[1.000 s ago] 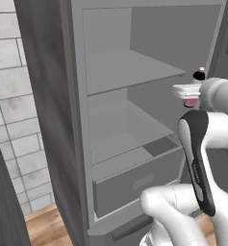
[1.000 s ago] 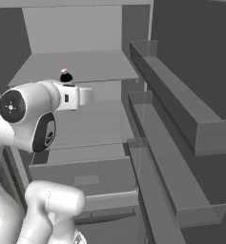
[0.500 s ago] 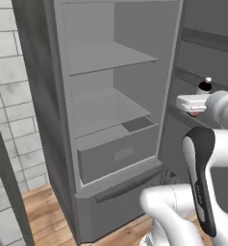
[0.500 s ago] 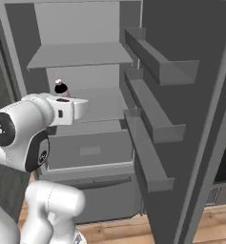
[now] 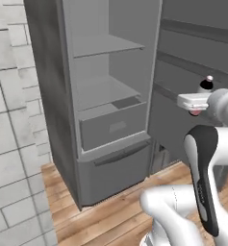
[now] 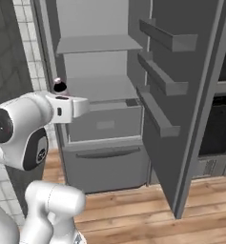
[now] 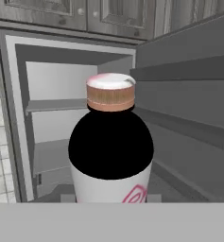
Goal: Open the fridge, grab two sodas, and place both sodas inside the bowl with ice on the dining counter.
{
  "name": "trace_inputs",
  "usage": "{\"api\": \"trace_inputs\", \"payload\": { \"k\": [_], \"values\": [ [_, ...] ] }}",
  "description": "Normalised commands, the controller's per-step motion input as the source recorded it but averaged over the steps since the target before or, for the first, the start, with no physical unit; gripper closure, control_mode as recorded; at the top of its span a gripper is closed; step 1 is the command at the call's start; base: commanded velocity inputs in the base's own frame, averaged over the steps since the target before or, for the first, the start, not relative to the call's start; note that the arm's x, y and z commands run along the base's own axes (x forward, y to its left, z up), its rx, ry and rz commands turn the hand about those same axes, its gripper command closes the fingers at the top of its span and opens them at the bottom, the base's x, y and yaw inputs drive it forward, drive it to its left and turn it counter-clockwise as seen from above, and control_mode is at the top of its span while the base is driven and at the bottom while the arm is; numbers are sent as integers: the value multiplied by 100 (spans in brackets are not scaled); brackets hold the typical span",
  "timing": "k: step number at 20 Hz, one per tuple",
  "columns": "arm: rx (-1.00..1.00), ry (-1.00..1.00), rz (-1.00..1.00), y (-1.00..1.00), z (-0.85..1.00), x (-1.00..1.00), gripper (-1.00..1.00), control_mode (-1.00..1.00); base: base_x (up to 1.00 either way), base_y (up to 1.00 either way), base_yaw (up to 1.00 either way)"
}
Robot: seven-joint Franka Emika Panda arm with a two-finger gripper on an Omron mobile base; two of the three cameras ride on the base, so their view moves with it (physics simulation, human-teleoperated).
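**Soda bottle upright, fridge open**

The soda bottle (image 7: 111,156) stood upright before me, dark-shouldered, with a pale cap and a white label with pink marking. The grey fridge (image 5: 106,120) stood open, door (image 6: 181,95) swung wide, shelves bare, drawer shut.

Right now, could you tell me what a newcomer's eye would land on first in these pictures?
First, the soda bottle looming close in the hand view, dark-shouldered with a tan cap, held upright in the shut gripper. Behind it the grey fridge stands wide open, shelves bare, its door swung out to the right in the right base view.
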Motion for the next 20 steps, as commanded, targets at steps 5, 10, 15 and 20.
{"api": "trace_inputs", "payload": {
  "k": [5,10,15,20],
  "values": [
    [0,0,0,0,0,0,100,100,-100,1,-15],
    [0,0,0,0,0,0,100,100,-98,-4,-35],
    [0,0,0,0,0,0,100,100,-73,0,-52],
    [0,0,0,0,0,0,100,100,-52,-7,-53]
  ]
}}
